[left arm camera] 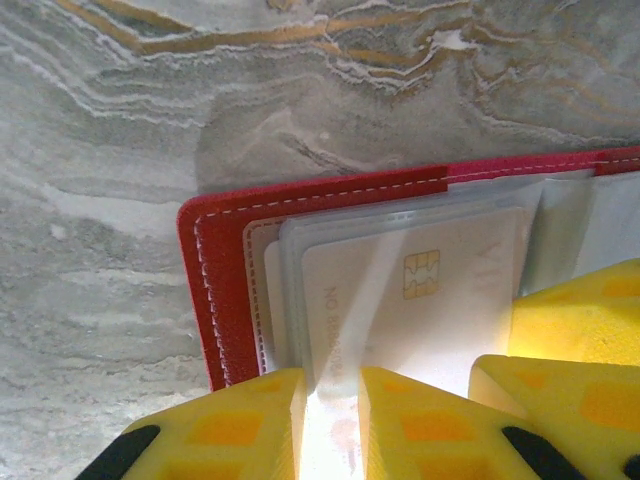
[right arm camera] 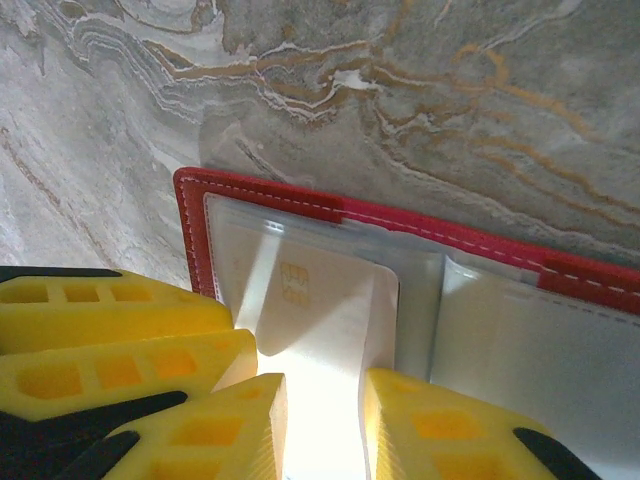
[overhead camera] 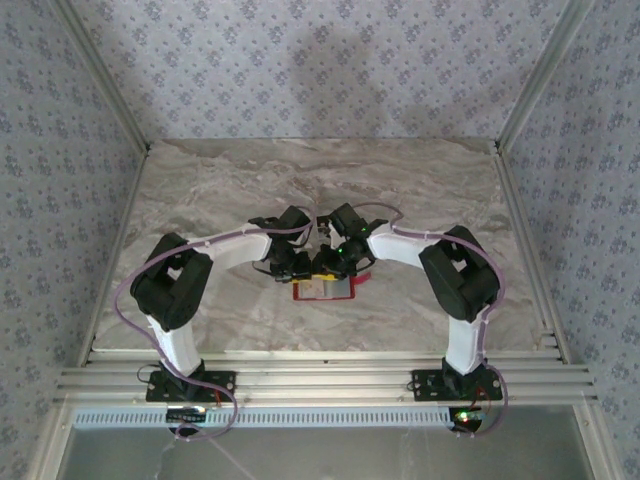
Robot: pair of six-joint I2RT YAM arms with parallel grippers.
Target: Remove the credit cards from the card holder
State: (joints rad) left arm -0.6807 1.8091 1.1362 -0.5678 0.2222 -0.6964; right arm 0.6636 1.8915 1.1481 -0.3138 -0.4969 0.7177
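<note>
open red card holder point(overhead camera: 324, 291) lies at the middle of the marble table point(overhead camera: 420, 190). left gripper point(left arm camera: 330, 425) and right gripper point(right arm camera: 325, 430) each look part open over a white chipped credit card point(left arm camera: 400, 290). best to draw it straight out, slowly, so the holder stays put.

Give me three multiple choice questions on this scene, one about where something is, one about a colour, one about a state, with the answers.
1. Where does the card holder lie?
A. on the marble table
B. in a drawer
C. on a shelf

2. What colour is its cover?
A. blue
B. red
C. green

3. What state is it in?
A. snapped shut
B. lying open
C. rolled up

Answers:
1 A, it rests flat on the veined marble.
2 B, a red stitched border shows in both wrist views.
3 B, a chip card shows inside its clear pocket.
</note>
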